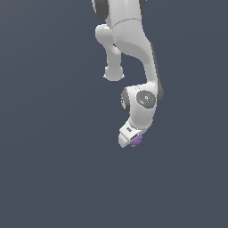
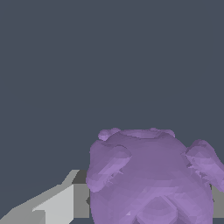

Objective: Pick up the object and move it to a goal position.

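Observation:
The purple knobbly object [image 1: 136, 141] sits at the tip of my white gripper [image 1: 132, 141] in the exterior view, partly hidden by the hand. In the wrist view the object [image 2: 148, 170] fills the space between my fingers. One grey finger [image 2: 61, 203] touches one side of it, and a sliver of the other finger [image 2: 217, 201] shows at the opposite side. The gripper [image 2: 151, 208] is shut on the object. No goal marker shows in either view.
The white arm [image 1: 133, 49] reaches down from the top of the exterior view. The background is a plain dark grey-blue surface [image 1: 44, 156] all around, with no other objects or edges in view.

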Robot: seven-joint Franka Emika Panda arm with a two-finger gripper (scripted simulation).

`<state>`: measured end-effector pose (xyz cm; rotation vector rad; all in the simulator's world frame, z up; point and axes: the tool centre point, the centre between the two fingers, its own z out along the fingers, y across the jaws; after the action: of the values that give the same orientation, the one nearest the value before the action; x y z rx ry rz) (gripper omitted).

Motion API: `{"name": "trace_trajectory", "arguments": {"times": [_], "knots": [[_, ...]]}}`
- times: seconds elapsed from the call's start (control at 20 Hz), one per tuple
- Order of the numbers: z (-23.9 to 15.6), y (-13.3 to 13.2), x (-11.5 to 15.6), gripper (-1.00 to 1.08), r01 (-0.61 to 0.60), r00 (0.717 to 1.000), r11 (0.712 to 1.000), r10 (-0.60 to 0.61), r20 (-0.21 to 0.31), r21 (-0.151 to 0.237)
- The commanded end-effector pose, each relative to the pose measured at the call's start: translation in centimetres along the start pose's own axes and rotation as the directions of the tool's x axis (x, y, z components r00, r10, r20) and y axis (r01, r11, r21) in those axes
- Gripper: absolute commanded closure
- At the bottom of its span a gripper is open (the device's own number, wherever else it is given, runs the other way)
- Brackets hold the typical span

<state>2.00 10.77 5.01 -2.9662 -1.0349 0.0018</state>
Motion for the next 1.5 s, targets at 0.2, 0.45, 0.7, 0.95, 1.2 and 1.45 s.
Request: {"name": "trace_trajectory", "arguments": {"times": [0.2,0.45,0.7,0.95,1.2,1.45], "knots": [[-3.8,0.4,0.1,1.08,0.001,1.0,1.0,-0.001,-0.001,-0.001],[-8.6,0.8,0.1,1.08,0.001,1.0,1.0,-0.001,-0.001,-0.001],[-14.3,1.4,0.3,1.08,0.001,1.0,1.0,-0.001,-0.001,0.0],[-19.8,2.0,0.5,1.08,0.002,1.0,1.0,-0.002,-0.002,0.0],[-23.8,2.5,0.7,1.08,0.002,1.0,1.0,-0.002,-0.002,0.0],[-26.2,2.8,0.9,1.08,0.001,1.0,1.0,-0.001,-0.001,0.0]]}}
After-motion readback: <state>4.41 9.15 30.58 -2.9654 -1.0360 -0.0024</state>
